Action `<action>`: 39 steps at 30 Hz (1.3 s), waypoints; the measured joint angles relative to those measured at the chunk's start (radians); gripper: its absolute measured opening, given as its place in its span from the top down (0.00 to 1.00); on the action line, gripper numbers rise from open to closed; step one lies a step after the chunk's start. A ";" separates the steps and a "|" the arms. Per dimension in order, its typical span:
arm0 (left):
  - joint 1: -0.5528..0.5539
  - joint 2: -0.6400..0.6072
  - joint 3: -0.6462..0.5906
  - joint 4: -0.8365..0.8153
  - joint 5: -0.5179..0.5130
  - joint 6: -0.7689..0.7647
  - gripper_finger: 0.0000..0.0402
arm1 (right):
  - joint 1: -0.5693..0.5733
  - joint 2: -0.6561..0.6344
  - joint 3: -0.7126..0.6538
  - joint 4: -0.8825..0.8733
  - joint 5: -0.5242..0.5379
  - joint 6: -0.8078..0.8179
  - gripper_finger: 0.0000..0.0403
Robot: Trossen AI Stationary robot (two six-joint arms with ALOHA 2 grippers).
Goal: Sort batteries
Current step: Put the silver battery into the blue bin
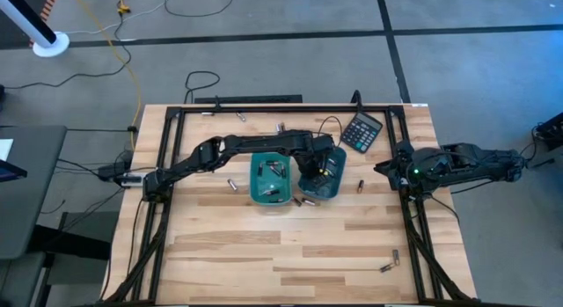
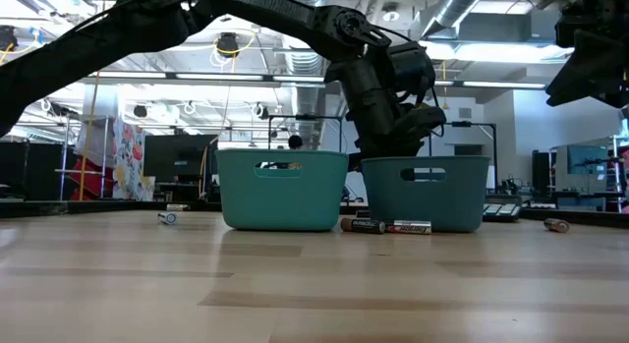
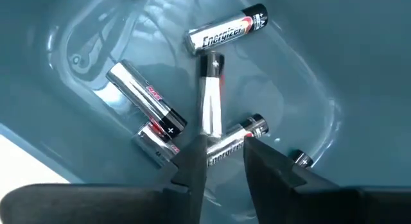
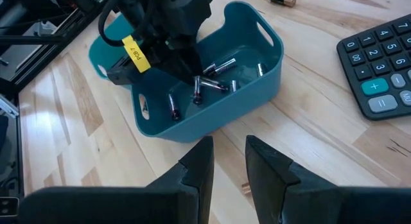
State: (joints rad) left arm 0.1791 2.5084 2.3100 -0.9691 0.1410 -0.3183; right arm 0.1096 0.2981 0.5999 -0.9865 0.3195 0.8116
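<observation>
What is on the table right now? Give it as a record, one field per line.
left gripper: open, down in the right tray, above its batteries
right gripper: open, empty, waiting at the right edge of the table
left tray: holds a few batteries
loose batteries: scattered on the table around both trays
calculator: on the table beside the right tray

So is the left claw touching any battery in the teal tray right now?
Cannot tell. In the left wrist view the left claw straddles a silver battery in the teal tray, fingers close beside it, but no plain contact or gap shows.
</observation>
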 joint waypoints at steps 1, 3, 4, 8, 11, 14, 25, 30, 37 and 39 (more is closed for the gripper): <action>0.000 0.000 0.000 0.000 0.000 0.000 0.75 | 0.000 0.000 0.000 0.000 0.000 0.000 0.73; 0.000 0.000 0.000 0.000 0.000 0.000 0.75 | 0.000 0.000 0.000 0.000 0.000 0.000 0.73; 0.000 0.000 0.000 0.000 0.000 -0.001 0.75 | 0.000 0.000 0.000 0.000 0.000 0.000 0.73; 0.002 0.000 0.030 -0.028 0.000 -0.009 0.75 | 0.000 0.000 0.000 0.000 0.000 0.000 0.73; 0.003 -0.017 0.045 -0.025 0.001 -0.029 0.75 | 0.000 0.000 0.000 0.000 0.000 0.000 0.73; 0.004 -0.042 0.045 -0.030 0.001 -0.024 0.75 | 0.000 0.000 0.000 0.000 0.000 0.000 0.73; 0.015 -0.122 0.046 0.017 -0.023 -0.024 0.74 | 0.000 0.000 0.000 0.000 0.000 0.000 0.73; 0.018 -0.122 0.046 0.025 -0.025 -0.025 0.68 | 0.000 0.000 0.000 0.000 0.000 0.001 0.73; 0.019 -0.122 0.046 0.030 -0.025 -0.051 0.53 | 0.000 0.000 0.000 0.000 0.000 0.002 0.73; 0.019 -0.120 0.046 0.049 -0.026 -0.040 0.49 | 0.000 0.000 0.000 0.000 0.000 0.003 0.73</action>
State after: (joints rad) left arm 0.1978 2.3882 2.3562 -0.9205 0.1148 -0.3582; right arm 0.1097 0.2981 0.5999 -0.9863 0.3195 0.8150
